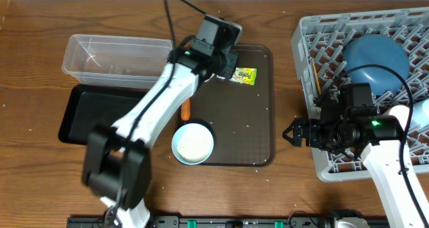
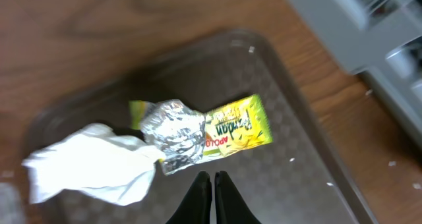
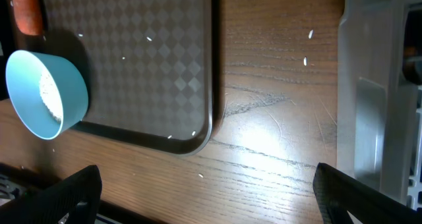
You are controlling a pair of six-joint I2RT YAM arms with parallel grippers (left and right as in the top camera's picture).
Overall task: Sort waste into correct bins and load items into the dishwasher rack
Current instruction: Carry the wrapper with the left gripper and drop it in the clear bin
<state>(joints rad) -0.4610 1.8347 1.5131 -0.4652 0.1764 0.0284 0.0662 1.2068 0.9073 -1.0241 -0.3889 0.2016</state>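
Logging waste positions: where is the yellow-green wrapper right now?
The wrapper lies at the brown tray's far end in the overhead view, beside the white napkin, just ahead of the shut left gripper.

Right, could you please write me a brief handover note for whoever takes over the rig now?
Left gripper: shut, empty, just short of the wrapper and napkin on the brown tray.
Right gripper: open, empty, between brown tray and rack.
Done: blue dish sits in the rack.
To do: wrapper, napkin and carrot into tub or black tray, where nothing shows yet; blue cup holds rice, to empty and rack.
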